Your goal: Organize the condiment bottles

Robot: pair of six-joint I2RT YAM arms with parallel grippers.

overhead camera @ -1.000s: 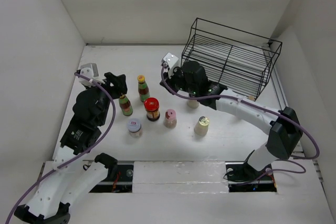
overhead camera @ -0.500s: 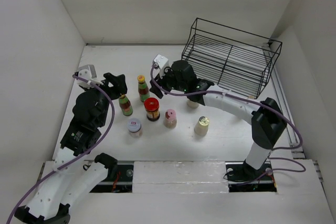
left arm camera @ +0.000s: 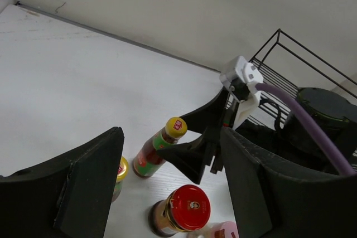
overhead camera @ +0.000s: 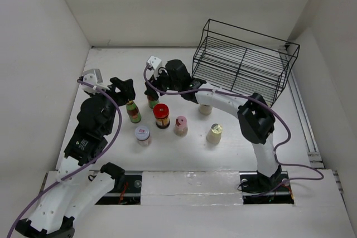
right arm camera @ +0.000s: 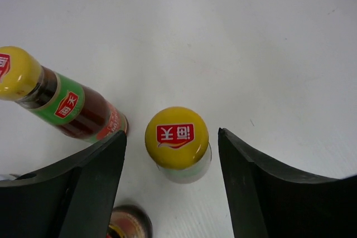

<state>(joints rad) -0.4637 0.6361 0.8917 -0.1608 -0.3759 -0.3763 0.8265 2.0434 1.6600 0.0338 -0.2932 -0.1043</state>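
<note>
A: The right gripper hangs released, its two fingers spread and pressing on nothing. What lies around it?

B: The biggest thing first. The black wire rack sits back behind its wrist, off along the arm and well apart. The far sauce bottle stands ahead of the palm, centred in the gap. Bare table shows on both sides of it, so neither finger touches.

A: And the bottle's long axis?

B: It is upright, and the wrist camera looks down on its cap. From that, the robot probably needs only a little more reach forward, if any, then a squeeze across the neck.

A: What about the other slim bottle?

B: The near sauce bottle stands just outside the finger on the left of the right wrist view, near but apart. The left gripper is likewise spread and holds nothing, and that bottle stands well beyond and below its fingers.

A: So which arm is nearer?

B: The right arm for the far bottle, the left for the near one. The risk for the robot is the outer finger brushing the neighbour on the way in.
</note>
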